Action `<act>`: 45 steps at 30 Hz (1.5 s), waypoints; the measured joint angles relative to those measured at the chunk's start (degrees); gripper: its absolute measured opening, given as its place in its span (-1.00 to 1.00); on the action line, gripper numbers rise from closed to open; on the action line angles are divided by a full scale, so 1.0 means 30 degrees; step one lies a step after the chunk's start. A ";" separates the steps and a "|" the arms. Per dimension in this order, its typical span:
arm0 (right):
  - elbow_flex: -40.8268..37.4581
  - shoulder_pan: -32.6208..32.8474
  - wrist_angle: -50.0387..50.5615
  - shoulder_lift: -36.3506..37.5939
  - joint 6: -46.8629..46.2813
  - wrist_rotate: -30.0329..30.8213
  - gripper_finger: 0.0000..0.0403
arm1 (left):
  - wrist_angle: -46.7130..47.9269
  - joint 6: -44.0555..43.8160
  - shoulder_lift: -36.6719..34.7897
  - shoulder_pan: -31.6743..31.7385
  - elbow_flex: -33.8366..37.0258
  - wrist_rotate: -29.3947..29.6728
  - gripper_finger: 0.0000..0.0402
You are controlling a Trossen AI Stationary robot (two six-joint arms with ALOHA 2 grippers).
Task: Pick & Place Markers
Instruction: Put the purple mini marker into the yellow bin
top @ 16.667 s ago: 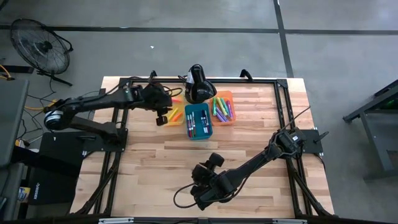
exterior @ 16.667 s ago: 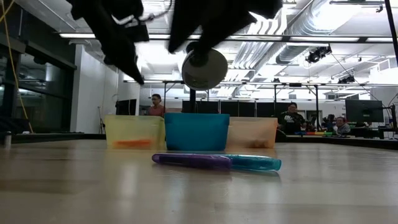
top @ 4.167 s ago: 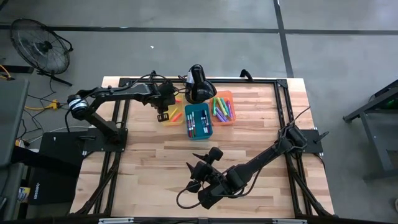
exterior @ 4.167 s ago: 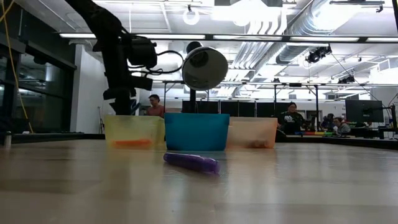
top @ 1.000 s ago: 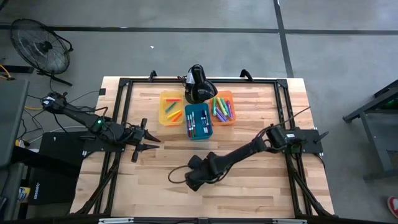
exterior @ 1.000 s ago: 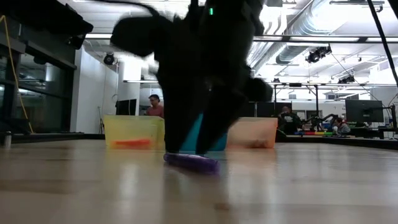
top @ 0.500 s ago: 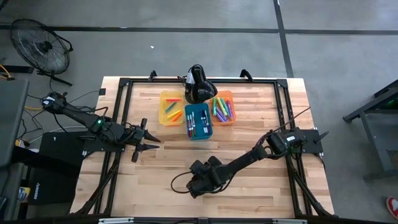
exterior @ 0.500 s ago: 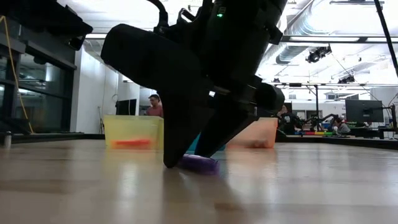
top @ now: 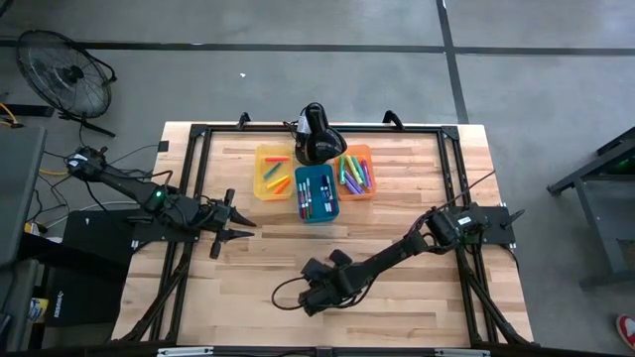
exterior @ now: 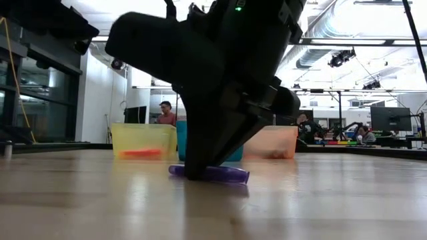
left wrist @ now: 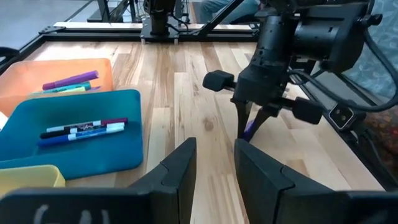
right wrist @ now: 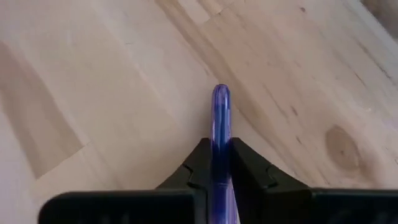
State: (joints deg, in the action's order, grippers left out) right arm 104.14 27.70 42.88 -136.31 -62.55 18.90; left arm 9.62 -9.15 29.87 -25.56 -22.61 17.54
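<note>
A purple marker (exterior: 223, 175) lies on the wooden table near the middle of its near half. My right gripper (top: 316, 285) stands over it, shut on it; the right wrist view shows the marker (right wrist: 219, 112) sticking out from between the two fingers. My left gripper (top: 238, 224) hangs open and empty at the table's left side; it also shows in the left wrist view (left wrist: 214, 158). Several markers lie in the blue bin (top: 317, 206), the orange bin (top: 368, 162) and the yellow bin (top: 262, 159) at the far middle of the table. My right gripper pinches the purple marker's barrel (right wrist: 219, 134) between its two fingers, nearer one end than the middle. The fingers (exterior: 200, 157) come from above, pointing down at a slant, and lie across the marker. The marker lies level, on or barely above the table.
A black lamp-like stand (top: 316, 137) rises behind the three bins. A black frame (top: 198, 134) runs around the table's edges. Bare wood (top: 248, 268) lies on the near half around the right gripper. People sit in the room beyond the far edge (exterior: 167, 113).
My right gripper has come down over the purple marker, a little toward the table's near edge, and has shut on it. The marker has turned and slid slightly on the table, so that more of its length shows in the low view.
</note>
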 joint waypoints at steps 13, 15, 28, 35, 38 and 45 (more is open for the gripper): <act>0.1508 0.0087 -0.0241 -0.0214 0.2530 0.1430 -0.86 | 0.0331 -0.0124 0.0007 0.0000 0.0000 0.0007 -0.48; 0.2003 0.0087 -0.0228 -0.0248 0.3056 0.1862 -0.86 | 0.0331 -0.0124 0.0007 0.0000 0.0000 0.0007 -0.48; 0.5244 -0.0038 -0.0175 -0.0173 0.6843 0.7124 -0.86 | 0.0266 -0.0269 0.0007 0.0000 -0.0007 -0.0136 -0.48; 0.7635 -0.0106 -0.0399 -0.0119 1.0117 1.0723 -0.86 | -0.0535 -0.0411 0.0007 0.0000 -0.0007 -0.0300 -0.48; 0.8536 -0.0124 -0.0852 -0.0102 1.1793 1.1768 -0.86 | -0.2005 -0.0017 0.0007 0.0004 -0.0015 -0.0992 -0.48; 1.0086 -0.0131 -0.2763 -0.0080 1.5639 1.2934 -0.86 | -0.5341 0.1661 0.0266 0.0007 -0.0022 -0.3778 -0.48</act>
State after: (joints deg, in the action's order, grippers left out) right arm 134.40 27.31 34.59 -136.55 -15.64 57.70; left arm -6.40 -4.16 30.67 -25.54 -22.68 6.21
